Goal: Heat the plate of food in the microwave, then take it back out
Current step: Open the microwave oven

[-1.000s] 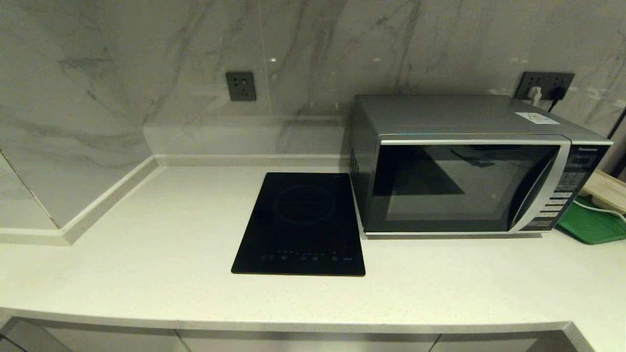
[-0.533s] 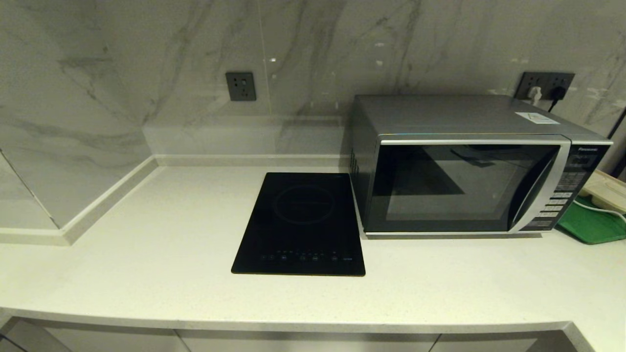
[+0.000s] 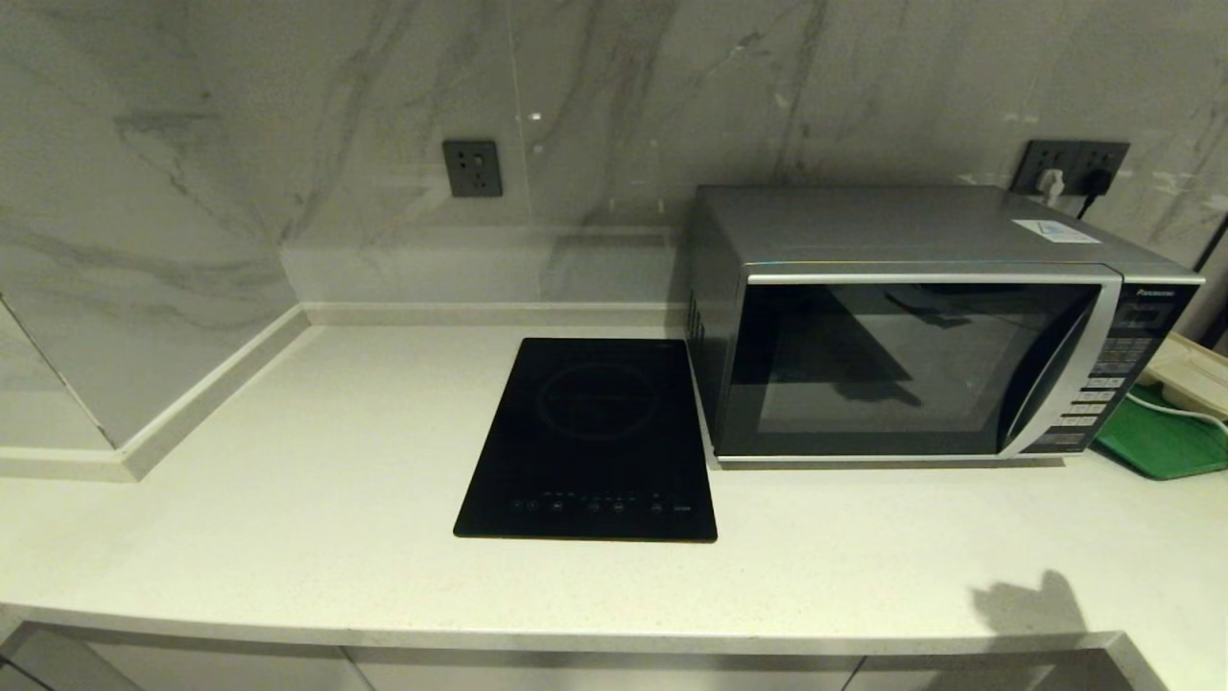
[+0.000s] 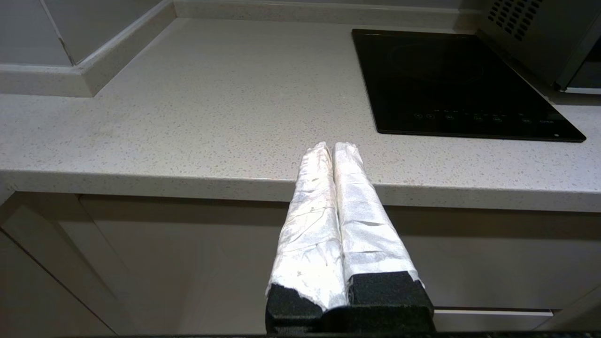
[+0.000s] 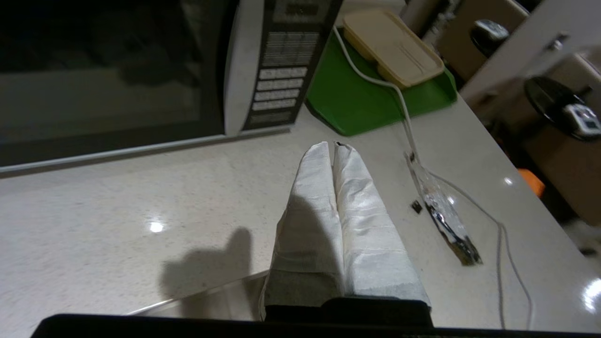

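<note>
The silver-grey microwave stands at the right of the counter with its dark glass door closed; its button panel shows in the right wrist view. The plate of food is out of view. My right gripper is shut and empty, hovering above the counter's front edge in front of the microwave's panel side. In the head view only its shadow falls on the counter. My left gripper is shut and empty, parked low at the counter's front edge, left of the cooktop.
A black glass cooktop lies left of the microwave. A green tray with a cream lidded box sits to its right. A white cable and a shiny wrapped piece lie on the counter near the right gripper.
A gripper's shadow has appeared on the counter's front right edge, and a new dark reflection shows in the microwave door. The right arm has come up toward the counter.
</note>
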Robot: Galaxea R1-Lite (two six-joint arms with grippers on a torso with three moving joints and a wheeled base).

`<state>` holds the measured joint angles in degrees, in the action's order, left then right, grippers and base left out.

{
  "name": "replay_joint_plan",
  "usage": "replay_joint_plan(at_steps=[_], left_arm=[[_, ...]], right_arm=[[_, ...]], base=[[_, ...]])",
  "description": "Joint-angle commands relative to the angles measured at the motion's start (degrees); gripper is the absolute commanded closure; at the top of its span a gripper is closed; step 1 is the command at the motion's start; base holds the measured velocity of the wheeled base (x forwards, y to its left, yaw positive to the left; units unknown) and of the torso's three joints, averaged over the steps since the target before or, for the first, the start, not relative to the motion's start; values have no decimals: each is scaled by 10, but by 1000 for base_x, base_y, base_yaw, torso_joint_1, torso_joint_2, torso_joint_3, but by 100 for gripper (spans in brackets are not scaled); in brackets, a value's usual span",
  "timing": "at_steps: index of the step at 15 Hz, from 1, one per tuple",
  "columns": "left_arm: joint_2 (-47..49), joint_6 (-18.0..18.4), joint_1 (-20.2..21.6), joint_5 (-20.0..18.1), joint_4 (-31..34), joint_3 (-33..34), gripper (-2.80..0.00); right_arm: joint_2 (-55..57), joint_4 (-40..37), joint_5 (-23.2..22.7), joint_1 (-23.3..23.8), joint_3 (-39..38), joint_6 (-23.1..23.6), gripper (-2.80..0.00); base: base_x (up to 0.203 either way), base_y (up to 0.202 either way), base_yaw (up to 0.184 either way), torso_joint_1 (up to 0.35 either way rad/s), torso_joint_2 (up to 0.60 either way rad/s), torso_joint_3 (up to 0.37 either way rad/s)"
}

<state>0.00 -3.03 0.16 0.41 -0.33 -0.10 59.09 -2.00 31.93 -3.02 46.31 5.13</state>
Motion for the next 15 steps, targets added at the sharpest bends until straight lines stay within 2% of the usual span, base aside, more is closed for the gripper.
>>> replay_joint_plan(at_steps=[1, 2, 3, 5, 8, 12, 15], left_arm=[[0, 0, 0, 0, 0, 0, 0], [0, 0, 0, 0, 0, 0, 0], [0, 0, 0, 0, 0, 0, 0], [0, 0, 0, 0, 0, 0, 0], [0, 0, 0, 0, 0, 0, 0], [0, 0, 0, 0, 0, 0, 0], [0, 0, 0, 0, 0, 0, 0]], right_arm=[[135, 1, 51, -39, 19, -21, 0], [168, 1, 76, -67, 26, -47, 0], [198, 1, 101, -101, 33, -74, -280], [251, 1, 156, -156, 44, -115, -280], [315, 2, 192, -169, 78, -154, -280], [375, 2, 227, -128, 124, -201, -280], [396, 2, 249, -88, 153, -208, -280]], base=[[0, 0, 0, 0, 0, 0], [0, 0, 0, 0, 0, 0], [0, 0, 0, 0, 0, 0], [0, 0, 0, 0, 0, 0], [0, 0, 0, 0, 0, 0], [0, 0, 0, 0, 0, 0], [0, 0, 0, 0, 0, 0]])
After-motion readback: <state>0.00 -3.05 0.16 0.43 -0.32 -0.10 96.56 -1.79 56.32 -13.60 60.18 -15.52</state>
